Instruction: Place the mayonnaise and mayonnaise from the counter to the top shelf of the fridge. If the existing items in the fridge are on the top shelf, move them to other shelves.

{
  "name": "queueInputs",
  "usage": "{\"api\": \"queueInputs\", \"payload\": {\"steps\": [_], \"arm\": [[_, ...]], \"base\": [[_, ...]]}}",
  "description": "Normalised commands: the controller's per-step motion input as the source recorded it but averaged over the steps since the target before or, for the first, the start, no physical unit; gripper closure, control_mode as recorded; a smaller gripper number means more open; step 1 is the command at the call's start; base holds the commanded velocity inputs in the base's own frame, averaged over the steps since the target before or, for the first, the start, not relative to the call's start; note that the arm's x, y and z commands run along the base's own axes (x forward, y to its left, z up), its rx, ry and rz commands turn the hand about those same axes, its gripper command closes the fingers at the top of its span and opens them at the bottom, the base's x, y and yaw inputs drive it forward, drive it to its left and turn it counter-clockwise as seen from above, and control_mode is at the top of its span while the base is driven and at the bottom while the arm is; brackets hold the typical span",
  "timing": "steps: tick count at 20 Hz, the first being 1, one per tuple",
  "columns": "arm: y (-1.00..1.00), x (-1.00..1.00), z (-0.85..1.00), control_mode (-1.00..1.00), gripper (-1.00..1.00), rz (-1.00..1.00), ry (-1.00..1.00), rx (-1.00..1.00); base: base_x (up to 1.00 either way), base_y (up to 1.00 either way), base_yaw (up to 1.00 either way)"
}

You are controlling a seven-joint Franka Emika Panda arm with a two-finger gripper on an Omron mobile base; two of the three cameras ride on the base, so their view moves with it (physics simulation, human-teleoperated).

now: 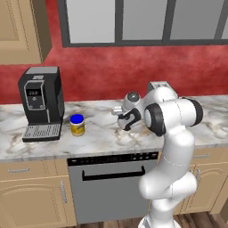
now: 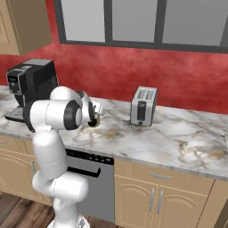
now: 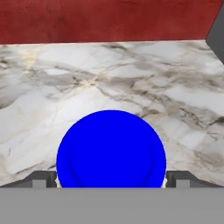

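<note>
Gripper (image 3: 111, 177) is sitting w/ fingers (image 3: 41, 178) set wide either side of one mayonnaise jar (image 3: 111, 148) mid-counter (image 1: 102, 138), grip not clear, while 2nd jar (image 1: 77, 125) is standing nr the coffee machine (image 1: 41, 102) toward the counter's left end.

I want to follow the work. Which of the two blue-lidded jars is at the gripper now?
The jar whose blue lid sits between the gripper fingertips. The other jar stands apart beside the coffee machine.

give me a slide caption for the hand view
Hand straddling a blue-lidded mayonnaise jar on the marbled counter, a finger tip at each side.
</note>
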Motion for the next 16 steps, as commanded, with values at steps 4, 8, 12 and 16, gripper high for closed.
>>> {"api": "queueInputs", "payload": {"steps": [4, 8, 12, 16], "arm": [[0.00, 0.00, 0.00, -1.00, 1.00, 0.00, 0.00, 0.00], [0.00, -0.06, 0.10, -1.00, 1.00, 0.00, 0.00, 0.00], [-0.11, -0.58, 0.67, -1.00, 1.00, 0.00, 0.00, 0.00], [-0.38, -0.97, 0.95, -1.00, 1.00, 0.00, 0.00, 0.04]], "base": [[0.00, 0.00, 0.00], [0.00, 0.00, 0.00], [0.00, 0.00, 0.00], [0.00, 0.00, 0.00]]}}
